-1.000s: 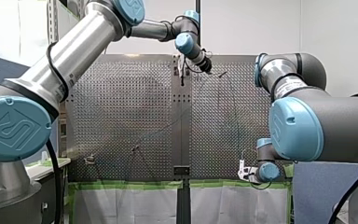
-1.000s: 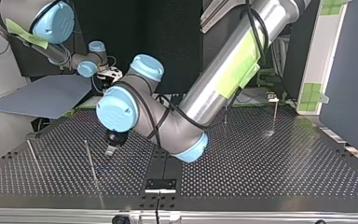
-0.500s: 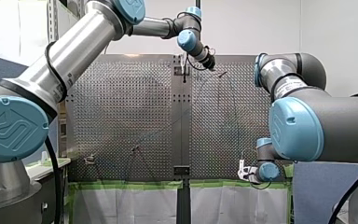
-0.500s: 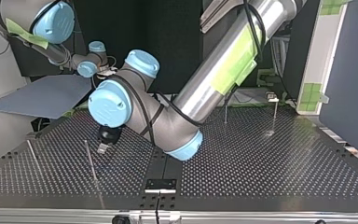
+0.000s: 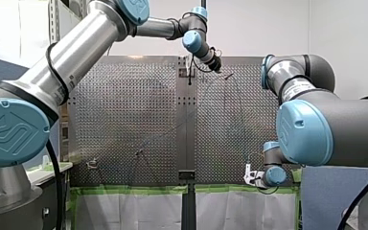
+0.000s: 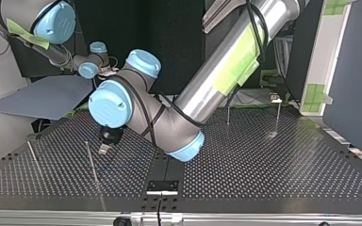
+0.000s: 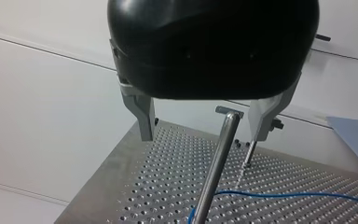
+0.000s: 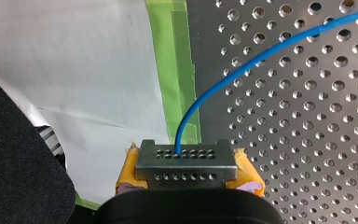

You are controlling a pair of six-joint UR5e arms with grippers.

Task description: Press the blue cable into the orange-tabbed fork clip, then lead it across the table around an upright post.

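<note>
Our left gripper (image 7: 204, 125) wide open, empty; upright post (image 7: 214, 168) ahead, between its jaws; blue cable (image 7: 289, 195) below, running crosswise; our right gripper (image 8: 186, 162) clamps it

Bright, even room light. Around the upright post (image 7: 216, 158) the perforated surface (image 7: 168, 186) gleams pale. The post carries a long highlight, and my left claw (image 7: 200, 136) astride it looks dark.

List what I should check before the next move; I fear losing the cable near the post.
1. My right gripper shut on the blue cable: ok.
2. My left gripper open, holding nothing: ok.
3. Upright post ahead, between its fingers: ok.
4. Cable lying on the table by the post's base: ok.
5. Cable seated in the fork clip: cannot tell.
</note>
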